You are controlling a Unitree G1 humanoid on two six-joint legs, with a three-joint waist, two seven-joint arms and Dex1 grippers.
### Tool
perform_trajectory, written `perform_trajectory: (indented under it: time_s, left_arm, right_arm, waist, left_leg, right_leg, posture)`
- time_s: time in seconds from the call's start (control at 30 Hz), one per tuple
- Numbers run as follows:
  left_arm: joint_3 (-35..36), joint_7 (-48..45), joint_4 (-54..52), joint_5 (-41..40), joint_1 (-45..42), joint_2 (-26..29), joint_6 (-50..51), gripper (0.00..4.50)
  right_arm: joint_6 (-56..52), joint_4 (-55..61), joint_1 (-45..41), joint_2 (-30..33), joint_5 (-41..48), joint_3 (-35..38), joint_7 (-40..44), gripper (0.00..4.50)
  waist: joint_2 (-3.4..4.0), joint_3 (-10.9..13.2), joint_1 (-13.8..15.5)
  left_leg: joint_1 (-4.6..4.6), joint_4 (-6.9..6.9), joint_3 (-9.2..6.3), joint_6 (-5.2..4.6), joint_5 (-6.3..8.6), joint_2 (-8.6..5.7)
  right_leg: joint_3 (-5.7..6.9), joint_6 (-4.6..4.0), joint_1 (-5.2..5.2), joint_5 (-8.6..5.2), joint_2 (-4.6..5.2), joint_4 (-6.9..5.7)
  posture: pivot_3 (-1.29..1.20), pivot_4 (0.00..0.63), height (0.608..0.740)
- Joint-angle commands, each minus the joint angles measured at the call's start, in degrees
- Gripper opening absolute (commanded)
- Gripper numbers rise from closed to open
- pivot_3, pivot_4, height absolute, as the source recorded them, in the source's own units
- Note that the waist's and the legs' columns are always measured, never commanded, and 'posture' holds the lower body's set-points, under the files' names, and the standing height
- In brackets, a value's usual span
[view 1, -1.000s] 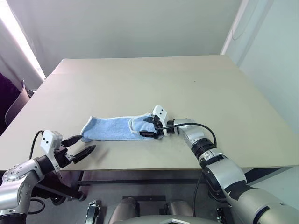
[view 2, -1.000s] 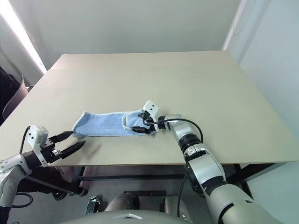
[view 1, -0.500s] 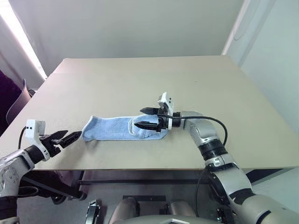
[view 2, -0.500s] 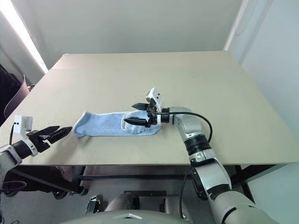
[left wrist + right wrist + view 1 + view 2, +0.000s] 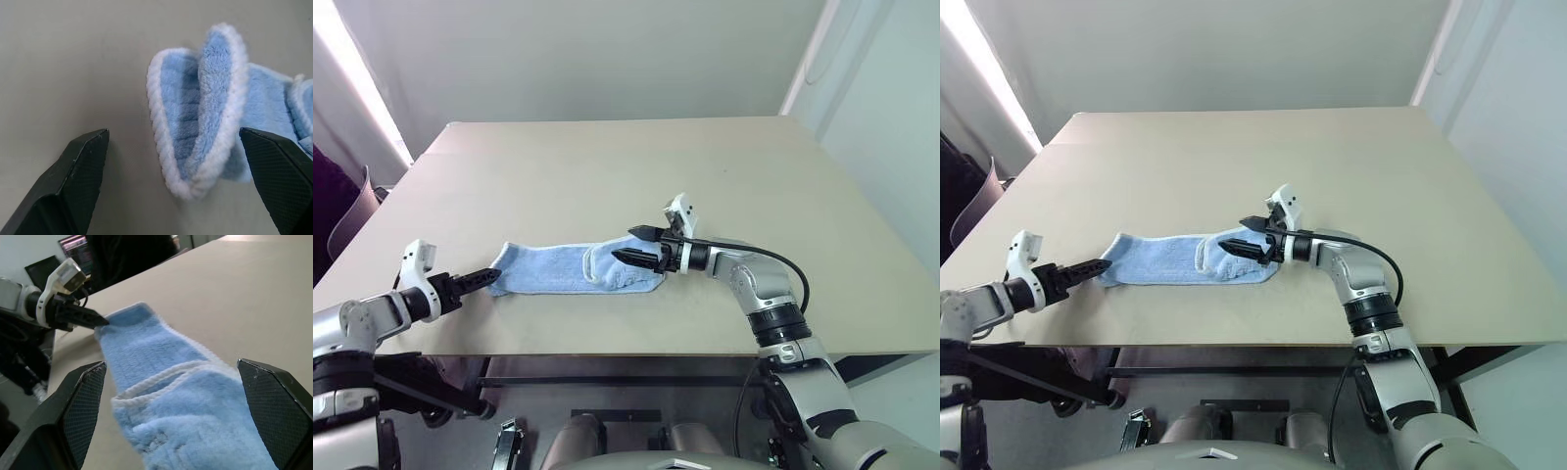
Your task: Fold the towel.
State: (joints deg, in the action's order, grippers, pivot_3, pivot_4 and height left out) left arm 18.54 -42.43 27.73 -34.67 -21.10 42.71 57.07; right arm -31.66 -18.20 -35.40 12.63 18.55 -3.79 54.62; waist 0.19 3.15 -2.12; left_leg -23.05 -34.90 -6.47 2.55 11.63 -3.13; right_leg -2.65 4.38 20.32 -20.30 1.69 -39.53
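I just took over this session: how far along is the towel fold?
Done: the towel lies as a long narrow strip on the table, its right end already lapped over. In hand: nothing is gripped; the right gripper hovers open above that lapped end, and the open left gripper straddles the left end. Left: folding the strip's ends together.

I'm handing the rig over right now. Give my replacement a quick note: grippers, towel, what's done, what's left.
Left gripper: open, empty, its fingers either side of the towel's left end.
Right gripper: open, empty, over the right end, holding nothing.
Towel: a long blue strip lying near the front edge of the table, right end already turned back over itself.
Done: a partial fold at the right end.
Left: probably grasp the left end and bring it across to finish the fold.
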Motion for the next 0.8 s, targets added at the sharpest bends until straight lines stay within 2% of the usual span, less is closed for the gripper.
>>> perform_trajectory:
  time_s: [0.03,0.23,0.27,0.33,0.7,0.8]
  left_arm:
    - [-4.2,-1.2,5.1,3.1,-3.2,-1.4,0.3,4.50]
    - [-10.6,-7.4,7.6,6.8,-6.8,-2.5,-1.0,4.50]
    - [-11.2,-8.1,8.0,7.4,-7.3,-2.7,-1.2,4.32]
    - [-12.2,-9.4,8.2,8.4,-8.0,-3.2,-1.6,3.89]
    - [-11.5,-12.9,8.9,10.2,-8.9,-4.5,-2.7,0.01]
    - [-10.1,-13.2,8.8,10.0,-8.4,-3.6,-2.9,0.01]
  right_arm:
    - [0.6,1.3,-1.2,0.4,1.0,1.4,-1.4,4.49]
    - [1.2,0.1,-1.4,1.1,0.5,1.4,-3.0,4.49]
    - [1.3,0.0,-1.4,1.2,0.5,1.3,-3.2,4.50]
    - [1.0,-0.1,-1.5,1.2,0.5,1.2,-3.7,4.50]
    - [2.4,-3.5,-2.4,1.7,-0.8,1.1,-6.5,4.50]
    - [3.8,-5.4,-2.8,1.9,-1.7,0.9,-7.3,4.50]
  waist:
    - [0.08,0.0,0.2]
    - [0.27,-0.2,1.5]
    - [0.28,-0.2,1.6]
    - [0.28,-0.2,1.7]
    - [0.26,-0.2,1.4]
    - [0.26,-0.2,1.2]
  left_leg:
    - [0.03,-0.01,-0.01,0.01,-0.01,0.00]
    - [0.18,-0.06,-0.04,0.02,-0.02,-0.03]
    - [0.18,-0.08,-0.04,0.02,-0.02,-0.05]
    - [0.17,-0.08,-0.03,0.01,-0.03,-0.08]
    - [-0.16,-0.04,-0.04,-0.01,-0.03,-0.10]
    - [-0.16,-0.05,-0.04,-0.01,-0.03,-0.10]
  right_leg:
    - [0.00,0.00,-0.02,0.00,0.00,-0.01]
    - [-0.01,-0.16,-0.19,-0.05,0.01,-0.03]
    - [-0.01,-0.23,-0.20,-0.09,0.03,-0.02]
    - [-0.01,-0.23,-0.23,-0.09,0.07,0.04]
    - [-0.01,-0.02,0.04,0.02,0.09,0.16]
    - [-0.01,-0.02,0.04,0.03,0.08,0.15]
  posture:
    - [0.00,0.000,0.740]
    - [0.00,0.000,0.740]
    - [0.00,0.000,0.740]
    - [0.00,0.000,0.740]
    - [0.00,0.000,0.740]
    - [0.00,0.000,0.740]
